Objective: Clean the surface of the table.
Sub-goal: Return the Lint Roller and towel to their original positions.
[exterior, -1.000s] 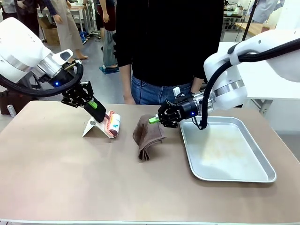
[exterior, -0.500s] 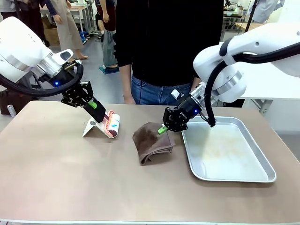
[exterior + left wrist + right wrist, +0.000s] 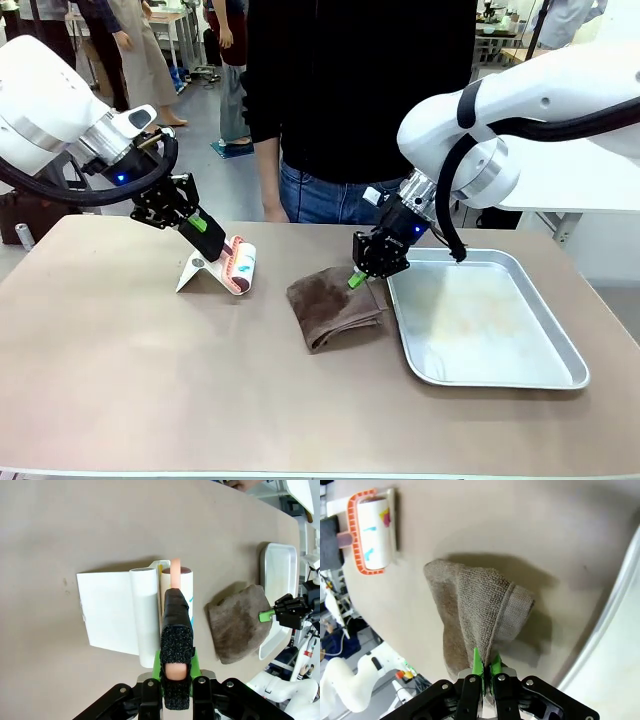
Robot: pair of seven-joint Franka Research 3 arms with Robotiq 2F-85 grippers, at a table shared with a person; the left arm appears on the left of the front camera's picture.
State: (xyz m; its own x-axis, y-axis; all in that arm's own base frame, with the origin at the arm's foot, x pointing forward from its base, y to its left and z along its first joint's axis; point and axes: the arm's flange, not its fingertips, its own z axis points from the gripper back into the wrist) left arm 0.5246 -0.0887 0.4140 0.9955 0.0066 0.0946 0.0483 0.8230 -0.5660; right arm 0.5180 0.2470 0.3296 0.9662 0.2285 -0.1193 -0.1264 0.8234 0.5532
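Table [image 3: 150, 380] top was smooth, matt. Cloth [image 3: 335, 310] at right pincer was rough terry. Tray [image 3: 500, 375] beside it was dull, brushed metal.

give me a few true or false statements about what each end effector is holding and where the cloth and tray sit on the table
1. The right end effector is shut on the brown cloth. True.
2. The brown cloth lies inside the metal tray. False: it lies on the table, just beside the tray's left rim.
3. The left end effector is shut on the handle of the lint roller. True.
4. The lint roller lies in the tray. False: it is at the white sheet on the table, left of the cloth.
5. A person's hand is pressing on the cloth. False: the right end effector alone touches it.
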